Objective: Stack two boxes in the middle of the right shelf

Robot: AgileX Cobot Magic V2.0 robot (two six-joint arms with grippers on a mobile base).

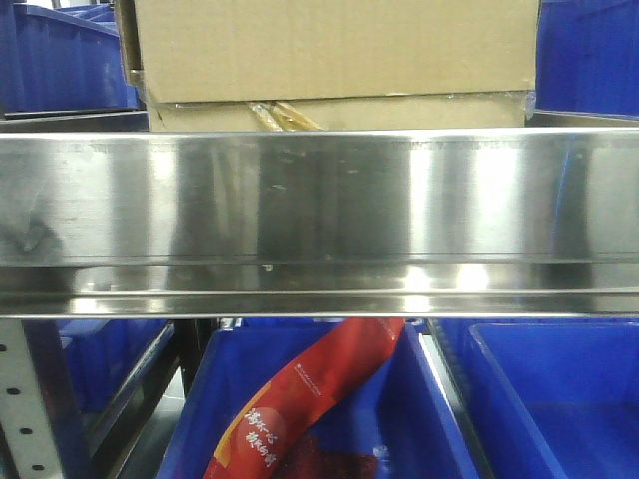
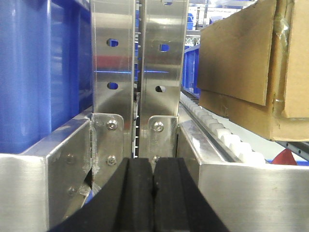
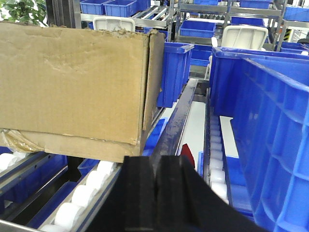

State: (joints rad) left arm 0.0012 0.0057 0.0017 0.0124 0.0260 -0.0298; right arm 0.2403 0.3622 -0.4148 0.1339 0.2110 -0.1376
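Steel shelf (image 1: 319,200): one open creased box (image 1: 334,45), flaps folded down, seemingly taped; both fingers' pairs closed, empty.

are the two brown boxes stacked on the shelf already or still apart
Not stacked; only one brown box is in view. The box, its flaps folded down, sits behind the shelf lip; both wrist views show the one box on the rollers.

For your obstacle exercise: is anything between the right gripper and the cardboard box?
Nothing visible. The right gripper, jaws shut, sits right of the box; only open rollers lie between.
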